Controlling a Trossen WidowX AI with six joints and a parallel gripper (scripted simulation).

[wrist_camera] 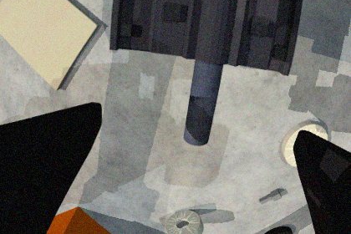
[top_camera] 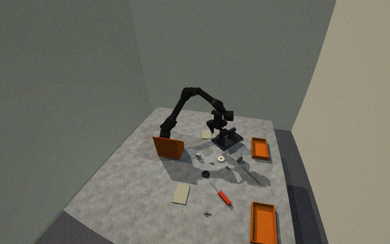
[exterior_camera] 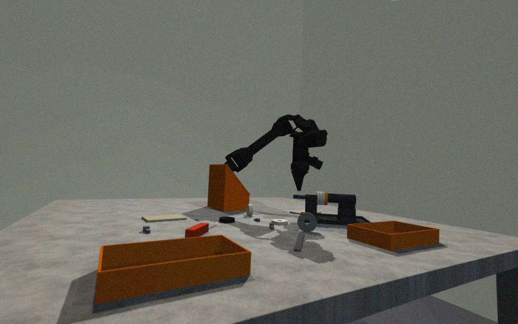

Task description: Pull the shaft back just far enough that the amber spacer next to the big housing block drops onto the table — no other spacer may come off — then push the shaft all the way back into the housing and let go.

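The dark shaft (exterior_camera: 298,196) (wrist_camera: 203,104) sticks out of the smaller post (exterior_camera: 311,207) on the side away from the housing block. White spacers (exterior_camera: 319,198) and one amber spacer (exterior_camera: 326,198) sit side by side between that post and the big housing block (exterior_camera: 346,211); the amber one is next to the housing. The dark base plate (exterior_camera: 364,220) lies under them. My gripper (exterior_camera: 298,189) (wrist_camera: 202,128) is open and empty, pointing down just above the shaft's free end. In the wrist view the shaft's end lies between the fingers, below them. The wrist view does not show the amber spacer.
Two orange trays (top_camera: 259,158) (top_camera: 252,222) stand along the table's right side. A grey disc (top_camera: 239,159), a white ring (top_camera: 218,158), a black ring (top_camera: 202,173), a grey bar (top_camera: 250,175) and a red-handled screwdriver (top_camera: 224,197) lie around. A cream pad (top_camera: 206,134) (wrist_camera: 46,28) is beside the base plate.
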